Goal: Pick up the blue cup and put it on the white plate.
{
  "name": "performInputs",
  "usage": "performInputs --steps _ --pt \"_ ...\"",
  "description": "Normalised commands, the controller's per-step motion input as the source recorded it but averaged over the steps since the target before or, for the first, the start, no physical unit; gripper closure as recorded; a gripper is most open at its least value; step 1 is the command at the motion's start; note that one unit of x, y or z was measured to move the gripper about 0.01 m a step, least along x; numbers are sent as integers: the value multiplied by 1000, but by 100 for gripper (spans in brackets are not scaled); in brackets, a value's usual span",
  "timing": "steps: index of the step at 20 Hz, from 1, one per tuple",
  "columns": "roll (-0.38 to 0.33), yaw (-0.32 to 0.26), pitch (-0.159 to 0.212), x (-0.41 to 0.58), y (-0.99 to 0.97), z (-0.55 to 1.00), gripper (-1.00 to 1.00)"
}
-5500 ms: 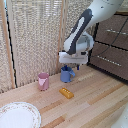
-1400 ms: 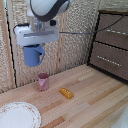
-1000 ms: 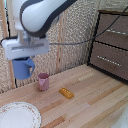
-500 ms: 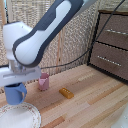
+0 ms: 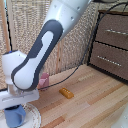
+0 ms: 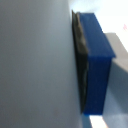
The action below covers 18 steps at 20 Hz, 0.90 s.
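Note:
The blue cup (image 5: 14,117) is at the lower left of the exterior view, held from above by my gripper (image 5: 16,106), which is shut on it. Its base is at the white plate (image 5: 33,116), over the plate's left part; whether it touches the plate I cannot tell. Most of the plate is hidden by the arm and the frame edge. In the wrist view the blue cup (image 6: 98,60) is a close, blurred blue wall next to a dark finger pad (image 6: 80,65).
A pink cup (image 5: 44,80) stands behind the arm, partly hidden. A small orange block (image 5: 66,93) lies on the wooden table (image 5: 95,107). A wooden drawer unit (image 5: 113,45) stands at the exterior view's right. A black cable (image 5: 70,79) runs along the back.
The arm has carried the blue cup from beside the pink cup leftward and down to the white plate. The camera picture now shows the arm much closer.

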Motion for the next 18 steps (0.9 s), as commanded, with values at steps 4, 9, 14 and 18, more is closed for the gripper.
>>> performInputs --steps 4,9,14,18 --pt "-223 75 -130 44 87 72 -100" --pt "-39 122 -15 -3 -219 555 -100" --pt "2 131 -15 1 -315 805 -100" --pt "1 105 -94 181 -339 923 -100"
